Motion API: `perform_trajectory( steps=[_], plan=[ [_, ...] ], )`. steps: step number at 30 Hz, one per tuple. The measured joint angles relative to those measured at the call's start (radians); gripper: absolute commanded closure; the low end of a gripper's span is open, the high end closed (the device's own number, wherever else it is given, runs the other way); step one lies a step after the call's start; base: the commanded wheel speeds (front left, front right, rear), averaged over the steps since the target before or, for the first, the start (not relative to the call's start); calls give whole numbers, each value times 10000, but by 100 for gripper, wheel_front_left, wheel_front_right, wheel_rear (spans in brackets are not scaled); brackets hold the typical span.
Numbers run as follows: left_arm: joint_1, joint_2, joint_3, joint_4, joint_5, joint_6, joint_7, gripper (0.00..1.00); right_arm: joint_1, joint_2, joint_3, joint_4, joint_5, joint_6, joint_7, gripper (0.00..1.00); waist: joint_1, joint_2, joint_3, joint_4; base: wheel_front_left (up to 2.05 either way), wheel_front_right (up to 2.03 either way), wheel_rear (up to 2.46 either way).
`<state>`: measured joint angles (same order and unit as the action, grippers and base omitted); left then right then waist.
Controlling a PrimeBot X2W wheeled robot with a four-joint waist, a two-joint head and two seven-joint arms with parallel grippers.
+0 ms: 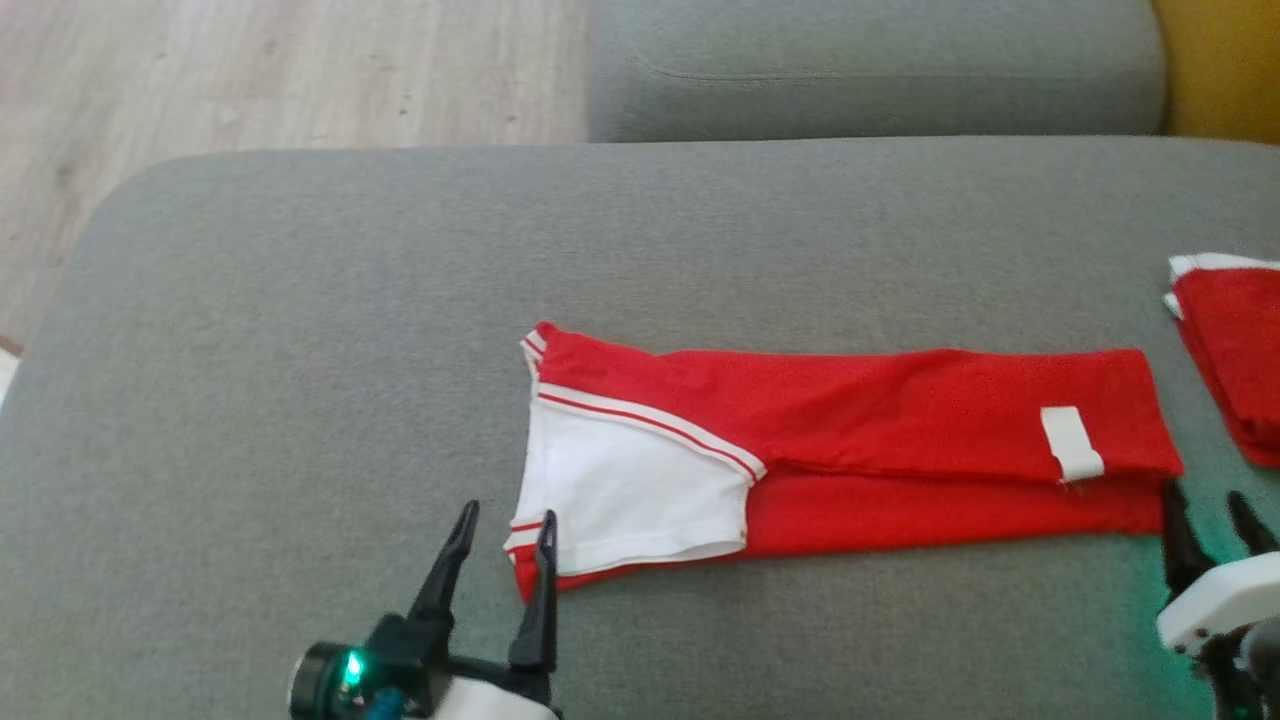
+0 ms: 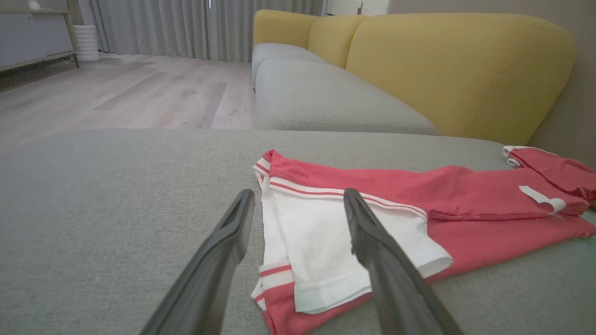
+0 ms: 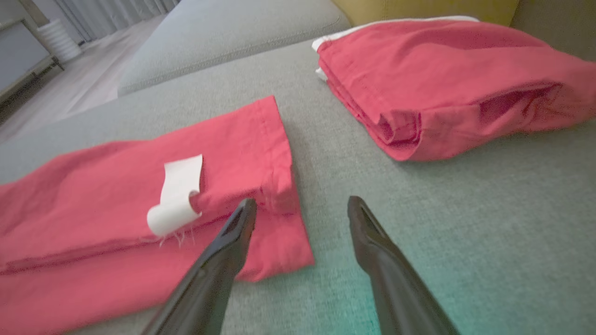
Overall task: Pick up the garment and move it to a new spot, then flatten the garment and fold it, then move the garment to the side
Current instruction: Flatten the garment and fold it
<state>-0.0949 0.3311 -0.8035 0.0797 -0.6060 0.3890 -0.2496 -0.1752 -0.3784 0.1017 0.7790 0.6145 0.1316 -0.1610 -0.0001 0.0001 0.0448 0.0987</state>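
The garment is a red shirt with white sleeves, folded into a long band across the grey cushion. A white label curls up near its right end. My left gripper stands open at the band's left end, over the white sleeve, with nothing between its fingers. At the band's right end my right gripper is open too. Its left finger lies over the red corner, the other over bare cushion. Neither gripper holds the cloth.
A second red garment, folded thick, lies at the cushion's right edge. Behind are another grey seat, yellow backrests and wooden floor to the left.
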Motion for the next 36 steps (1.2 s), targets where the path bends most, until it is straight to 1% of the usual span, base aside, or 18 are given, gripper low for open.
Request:
perform_trajectory(
  steps=[3,6,9,11,14,15,16,17,18,19,20,24,27,30,33,36],
  plan=[
    [453,-324,330,-272,807,42,-15,0,-151,201,-692,207,-42,0,169,0,0,0,-41,241,0,0,0],
    [773,-560,583,-449,1509,10,-27,0,-504,253,-1216,660,-309,0,458,0,0,0,-15,528,0,0,0],
    [841,-769,897,-564,1964,-125,-27,0,-917,247,-1726,1363,-686,0,775,0,1,0,48,837,0,0,0],
    [844,-894,1099,-606,2184,-217,-27,0,-1092,253,-1894,1885,-886,0,1007,0,1,0,92,1028,0,0,0],
    [941,-1026,1390,-604,2399,-416,-27,0,-1244,499,-2033,2303,-892,0,1522,0,2,0,128,1250,0,0,0],
    [1030,-1076,1499,-600,2458,-476,-27,0,-1287,571,-2027,2266,-802,0,1655,16,1,0,126,1287,0,0,0],
    [1126,-1129,1593,-593,2504,-523,-27,0,-1313,629,-2000,2194,-692,0,1774,69,1,0,113,1296,0,0,0],
    [1209,-1174,1657,-587,2558,-570,-27,0,-1322,681,-1954,2113,-610,0,1804,100,1,0,105,1287,0,0,0],
    [1209,-1174,1657,-587,2558,-570,-27,0,-1322,681,-1954,2113,-610,0,1804,100,1,0,105,1287,0,0,0],
    [1329,-1252,1802,-558,2667,-706,-27,0,-1290,790,-1827,1937,-570,0,1755,100,1,0,85,1233,0,0,0],
    [1329,-1252,1802,-558,2667,-706,-27,0,-1290,790,-1827,1937,-570,0,1755,100,1,0,85,1233,0,0,0],
    [1447,-1342,2044,-493,2844,-976,-27,0,-1166,732,-1730,1639,-499,0,1593,100,1,0,37,1009,0,0,0],
    [1463,-1465,2247,-472,3001,-1129,-27,0,-1045,328,-1756,1432,-500,0,1515,100,2,0,-1,829,0,0,0],
    [1472,-1538,2353,-437,3087,-1340,-27,0,-839,-217,-1860,1124,-502,0,1521,100,2,0,-51,704,0,0,0],
    [1485,-1603,2543,-414,3104,-1528,-27,0,-592,-518,-1829,326,-439,0,1611,100,1,0,-119,623,0,0,0],
    [1648,-1616,2673,-359,3183,-1661,-27,0,-509,-454,-1611,-1152,-159,0,1797,100,1,0,-182,534,0,0,0]
  ],
)
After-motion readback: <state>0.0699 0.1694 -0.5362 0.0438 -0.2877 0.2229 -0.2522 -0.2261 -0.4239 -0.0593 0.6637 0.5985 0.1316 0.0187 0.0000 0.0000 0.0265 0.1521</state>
